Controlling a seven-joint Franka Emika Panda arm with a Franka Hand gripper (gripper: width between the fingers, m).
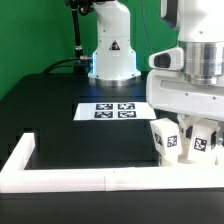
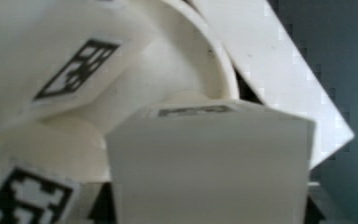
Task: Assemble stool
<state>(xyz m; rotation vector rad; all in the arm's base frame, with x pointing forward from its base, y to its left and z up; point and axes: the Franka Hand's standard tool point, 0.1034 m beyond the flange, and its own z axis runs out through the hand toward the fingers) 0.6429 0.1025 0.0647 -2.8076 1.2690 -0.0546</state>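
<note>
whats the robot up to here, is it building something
A Franka arm is working on a white stool in pieces. Its pincer is down low among the white tagged stool parts at the exterior view's right, near the white border wall. The wrist view shows white parts pressed up close, but not whether anything is gripped. The marker board lies flat on the black table.

My base is a white rounded shell with a black warning triangle on the front and a blue light strip glowing low down. Black cables run down beside it, on the exterior view's left. Up front, my wrist is white casing over a ribbed silver-grey cylinder, then a boxy white hand block. Wrist view: one finger, flat white slab, rounded corners, small dark slot by its top edge.
</note>
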